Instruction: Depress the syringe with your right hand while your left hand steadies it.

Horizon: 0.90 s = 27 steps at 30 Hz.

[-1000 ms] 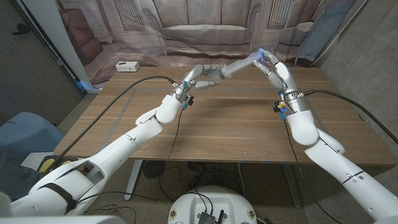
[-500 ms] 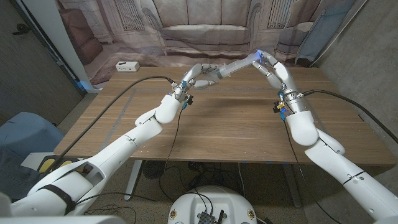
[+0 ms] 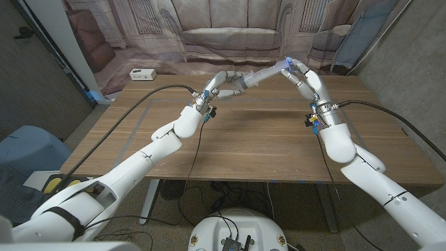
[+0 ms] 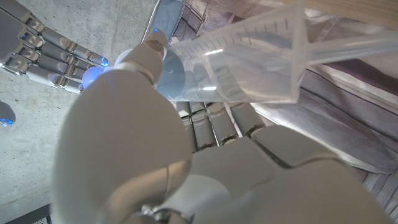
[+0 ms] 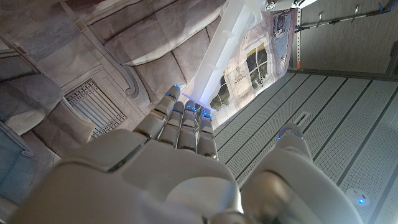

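Fingers [image 3: 233,85] of the left hand [image 3: 224,85] wrap around the barrel of the syringe [image 3: 263,73], holding it up above the far part of the worktop [image 3: 251,139] — the barrel slants upward toward the right hand [image 3: 304,79]. Its body is clear, pale plastic with printed graduation lines and a wide flange, plain in the left wrist view [image 4: 249,62]. The right hand's fingertips [image 3: 293,64], lit blue, meet the plunger end; in the right wrist view they close around the pale shaft [image 5: 217,50] — gripping or only pressing, I cannot tell. A white box [image 3: 141,74] sits at the worktop's far left corner.
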Each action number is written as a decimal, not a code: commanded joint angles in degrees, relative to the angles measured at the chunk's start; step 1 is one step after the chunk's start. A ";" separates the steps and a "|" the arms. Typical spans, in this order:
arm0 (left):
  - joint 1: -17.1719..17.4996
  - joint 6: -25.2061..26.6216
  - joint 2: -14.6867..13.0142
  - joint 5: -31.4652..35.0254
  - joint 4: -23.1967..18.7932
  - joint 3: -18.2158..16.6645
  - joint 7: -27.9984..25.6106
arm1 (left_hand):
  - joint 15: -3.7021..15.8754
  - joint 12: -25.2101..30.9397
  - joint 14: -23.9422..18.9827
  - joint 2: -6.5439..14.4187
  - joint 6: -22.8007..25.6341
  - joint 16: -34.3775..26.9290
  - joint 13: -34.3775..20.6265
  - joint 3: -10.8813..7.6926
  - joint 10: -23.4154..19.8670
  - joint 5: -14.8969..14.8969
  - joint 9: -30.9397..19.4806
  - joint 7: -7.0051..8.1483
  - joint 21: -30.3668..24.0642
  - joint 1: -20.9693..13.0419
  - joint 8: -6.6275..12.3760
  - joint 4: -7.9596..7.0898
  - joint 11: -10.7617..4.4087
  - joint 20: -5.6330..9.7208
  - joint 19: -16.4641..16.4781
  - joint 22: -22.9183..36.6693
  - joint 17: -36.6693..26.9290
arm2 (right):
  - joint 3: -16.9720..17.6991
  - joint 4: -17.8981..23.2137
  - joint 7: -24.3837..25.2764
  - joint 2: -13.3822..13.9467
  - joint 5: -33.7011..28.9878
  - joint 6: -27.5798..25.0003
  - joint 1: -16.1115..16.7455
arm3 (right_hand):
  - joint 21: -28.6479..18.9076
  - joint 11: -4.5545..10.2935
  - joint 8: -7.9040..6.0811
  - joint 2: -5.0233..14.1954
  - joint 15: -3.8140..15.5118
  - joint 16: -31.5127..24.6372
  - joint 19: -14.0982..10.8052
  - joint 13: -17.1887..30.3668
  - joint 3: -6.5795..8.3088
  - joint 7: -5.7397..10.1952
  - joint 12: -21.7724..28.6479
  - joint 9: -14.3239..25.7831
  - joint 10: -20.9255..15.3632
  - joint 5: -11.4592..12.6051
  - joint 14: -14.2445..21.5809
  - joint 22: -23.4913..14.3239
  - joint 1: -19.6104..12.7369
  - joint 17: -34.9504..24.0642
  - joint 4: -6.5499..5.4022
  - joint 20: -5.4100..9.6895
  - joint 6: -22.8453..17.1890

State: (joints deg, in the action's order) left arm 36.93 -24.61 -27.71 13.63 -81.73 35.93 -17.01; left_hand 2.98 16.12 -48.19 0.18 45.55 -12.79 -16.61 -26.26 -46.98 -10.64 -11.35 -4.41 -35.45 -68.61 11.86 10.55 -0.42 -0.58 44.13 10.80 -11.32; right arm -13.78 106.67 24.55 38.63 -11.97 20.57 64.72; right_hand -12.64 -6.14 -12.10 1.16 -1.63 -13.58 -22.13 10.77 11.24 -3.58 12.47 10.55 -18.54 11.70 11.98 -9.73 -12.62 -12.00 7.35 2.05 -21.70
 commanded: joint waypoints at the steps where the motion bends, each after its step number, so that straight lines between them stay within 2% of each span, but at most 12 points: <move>1: -0.58 -0.41 0.33 0.01 0.69 0.28 0.13 | 2.87 -0.01 -3.23 5.16 0.74 -0.26 -0.36 -1.34 -0.24 -0.21 -0.12 -0.38 -0.40 -1.58 0.17 -1.51 -0.25 0.74 0.60 0.08 -0.10 | -0.37 -0.59 -0.40 0.06 0.49 0.43 -0.40 | -0.12 -0.07 -0.36 0.56 -0.03 -0.26 -0.59 0.19 0.39 0.01 0.11 0.16 -0.38 -0.12 0.54 -0.25 -0.07 -0.17 0.16 0.03 -0.51; 27: -1.15 -0.10 0.74 0.00 0.73 0.57 0.33 | 2.84 -0.36 -3.38 5.46 0.85 -0.17 -0.49 -1.45 -0.43 -0.24 -0.13 -0.36 -0.81 -1.15 0.08 -1.64 -0.24 0.73 0.41 0.04 -0.05 | -1.19 -2.13 -1.36 -0.04 1.74 1.38 -1.19 | 0.02 -0.01 -0.16 0.67 -0.04 -0.18 -1.12 0.20 0.53 0.02 -0.01 0.18 -0.91 -0.15 1.05 -0.25 -0.67 -0.15 0.43 -0.13 -0.89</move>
State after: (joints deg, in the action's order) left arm 36.09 -24.89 -27.12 13.57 -80.98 36.31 -16.74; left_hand 2.98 15.84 -48.19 0.18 45.55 -12.76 -16.92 -26.10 -47.00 -10.61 -11.30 -4.42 -35.84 -68.61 11.64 10.39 -0.44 -0.58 44.13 10.66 -11.18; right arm -14.56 105.10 23.62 38.68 -10.58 21.55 63.87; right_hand -12.64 -6.15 -12.14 1.61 -1.74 -13.58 -22.74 10.80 11.48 -3.68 12.47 10.50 -19.16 11.70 12.70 -9.73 -13.07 -12.00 7.59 1.84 -22.22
